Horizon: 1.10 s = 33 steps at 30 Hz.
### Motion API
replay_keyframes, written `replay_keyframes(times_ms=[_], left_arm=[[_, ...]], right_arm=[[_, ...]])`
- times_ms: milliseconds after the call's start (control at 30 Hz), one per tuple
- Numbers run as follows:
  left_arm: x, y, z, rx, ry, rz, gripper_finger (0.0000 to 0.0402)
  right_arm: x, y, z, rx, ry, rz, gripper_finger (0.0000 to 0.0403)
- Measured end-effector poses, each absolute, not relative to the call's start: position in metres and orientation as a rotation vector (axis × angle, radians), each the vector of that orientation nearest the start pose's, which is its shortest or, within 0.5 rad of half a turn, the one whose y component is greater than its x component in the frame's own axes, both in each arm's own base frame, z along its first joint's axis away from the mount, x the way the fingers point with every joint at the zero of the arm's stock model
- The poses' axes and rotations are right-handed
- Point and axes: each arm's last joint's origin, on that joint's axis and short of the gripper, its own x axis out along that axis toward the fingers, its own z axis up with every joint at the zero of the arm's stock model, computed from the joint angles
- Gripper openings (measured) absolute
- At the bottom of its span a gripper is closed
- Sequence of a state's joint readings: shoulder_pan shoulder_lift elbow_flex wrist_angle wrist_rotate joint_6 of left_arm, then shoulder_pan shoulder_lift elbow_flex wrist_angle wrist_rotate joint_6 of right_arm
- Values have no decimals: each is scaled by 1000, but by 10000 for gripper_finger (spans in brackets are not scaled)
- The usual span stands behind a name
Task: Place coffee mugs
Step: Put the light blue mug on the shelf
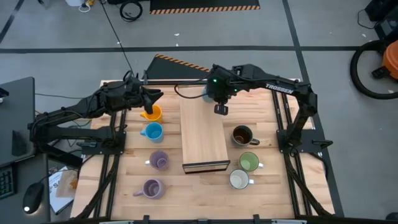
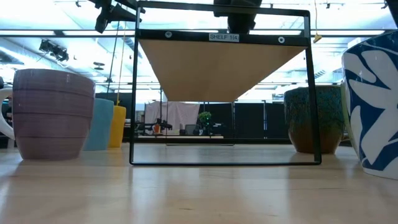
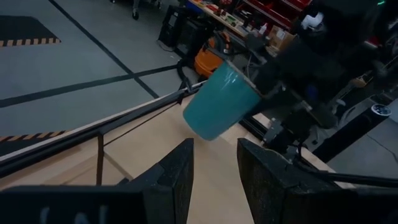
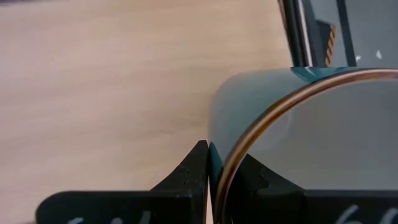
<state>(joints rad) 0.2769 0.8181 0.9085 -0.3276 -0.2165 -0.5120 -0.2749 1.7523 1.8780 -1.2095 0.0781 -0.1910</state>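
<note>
A wooden table [image 1: 199, 199] seen from above, with a long wooden board [image 1: 203, 135] raised on a black frame at its centre; two dark robot arms reach in from either side.

The right gripper [image 4: 209, 163] hangs above the far end of the board, its fingers pinched narrowly on the rim of a teal mug [image 3: 217, 102]; one finger sits inside the rim, one outside, and the mug hangs tilted in the air, clear of the board.

The left gripper [image 3: 214, 165] hovers over the table's left side, well above the height of an orange mug [image 1: 152, 113], fingers partly spread and holding nothing.

Other mugs stand on the table: a light blue mug [image 1: 152, 132] and two lavender mugs [image 1: 159, 160] to the left of the board; a dark brown mug [image 1: 242, 134], a light green mug [image 1: 249, 162] and a white mug [image 1: 239, 180] to the right.

The step in hand appears to be setting the teal mug down on the board; to do it well, the right arm should bring the mug upright first, lower it until the base meets the wood squarely, well in from the edge, and only then spread its fingers; releasing while tilted risks a rolling mug.
</note>
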Motion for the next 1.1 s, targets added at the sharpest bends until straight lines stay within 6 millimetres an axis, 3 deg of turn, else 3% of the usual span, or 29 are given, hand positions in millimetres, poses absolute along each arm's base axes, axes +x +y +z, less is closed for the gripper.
replay_keyframes(times_ms=[1100], left_arm=[[164, 49, 355, -506, 116, 512, 130]], right_arm=[[330, -116, 361, -61, 1147, -172, 47]])
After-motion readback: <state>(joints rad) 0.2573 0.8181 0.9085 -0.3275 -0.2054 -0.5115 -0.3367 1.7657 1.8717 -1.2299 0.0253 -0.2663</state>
